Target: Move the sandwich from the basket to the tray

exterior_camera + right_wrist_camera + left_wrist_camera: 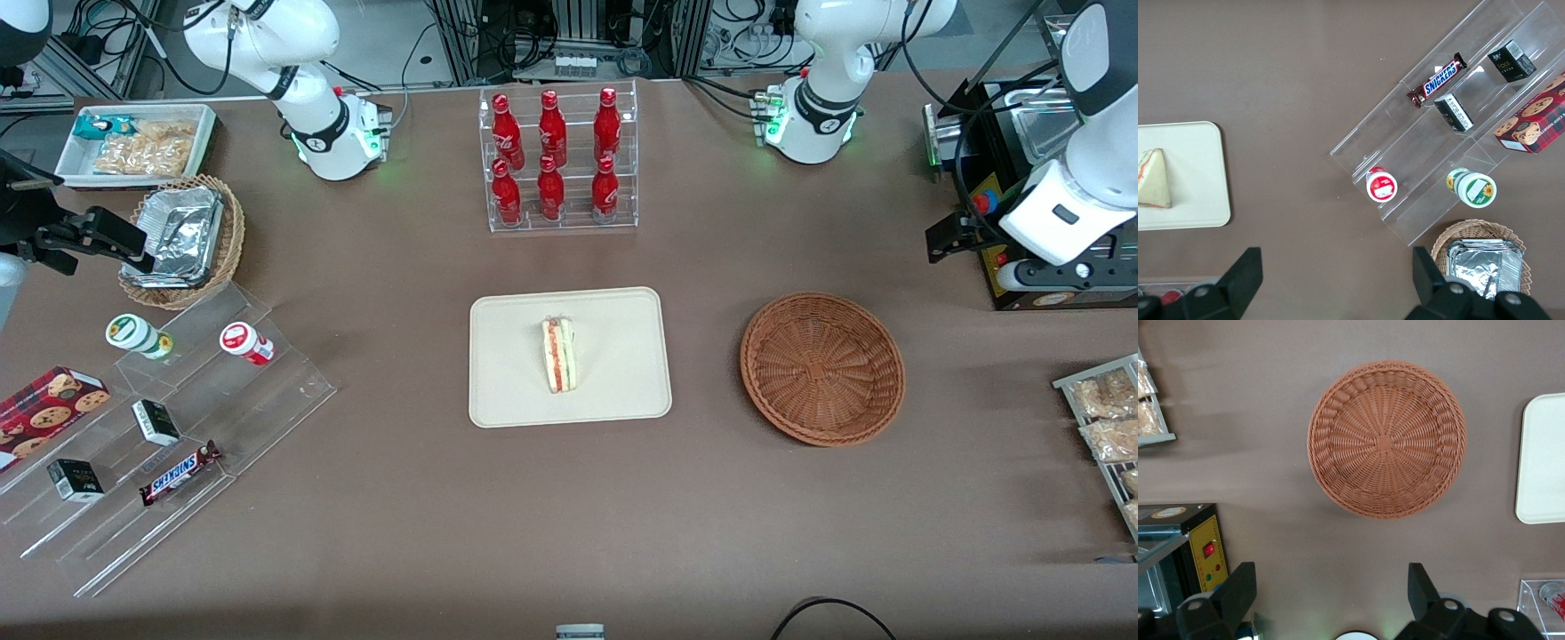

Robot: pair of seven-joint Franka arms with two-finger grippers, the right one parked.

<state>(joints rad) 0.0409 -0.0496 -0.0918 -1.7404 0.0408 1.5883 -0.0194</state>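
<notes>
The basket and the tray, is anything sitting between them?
No. Between the basket and the tray, the front view shows only bare brown table. The open gripper hangs above the table beside the basket.

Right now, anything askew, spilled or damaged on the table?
Nothing stands out. The sandwich sits intact on the tray, standing on edge with its filling side up. The basket is upright and holds nothing. The left gripper is open, high above the table beside the basket, holding nothing.

tray [1543, 460] – cut by frame edge | end effector [1331, 600] – only finger ends visible
</notes>
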